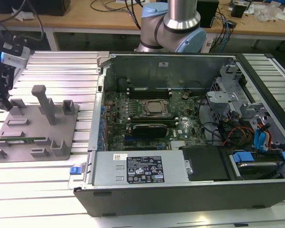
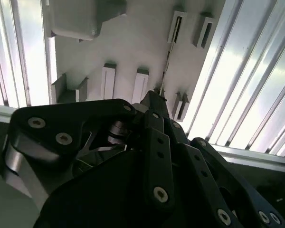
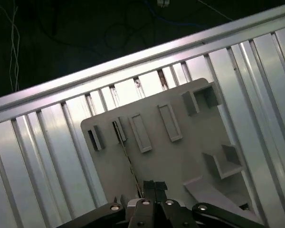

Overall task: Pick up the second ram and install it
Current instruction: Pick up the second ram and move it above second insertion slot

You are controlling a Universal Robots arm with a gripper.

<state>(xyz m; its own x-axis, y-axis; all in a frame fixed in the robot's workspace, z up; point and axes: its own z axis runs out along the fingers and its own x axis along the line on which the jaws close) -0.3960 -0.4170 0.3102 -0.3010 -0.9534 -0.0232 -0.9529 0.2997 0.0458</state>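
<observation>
The second ram (image 1: 26, 140) is a thin green stick lying low in the grey holder tray (image 1: 19, 129), near the tray's front, at the exterior view's left. In both wrist views it shows edge-on as a thin line (image 3: 128, 161) (image 2: 167, 59) running between the tray's slots. My gripper (image 1: 1, 97) hangs above the tray's far-left corner, apart from the stick. Its black fingertips (image 3: 154, 185) (image 2: 154, 97) stand together with nothing between them. One end of the stick lies just in front of the tips.
The open computer case (image 1: 190, 190) takes up the middle and the exterior view's right, with the motherboard (image 1: 147, 109), a black card (image 1: 149, 129) and cables inside. A tall grey post rises from the tray. Ribbed aluminium table (image 1: 57, 71) surrounds it.
</observation>
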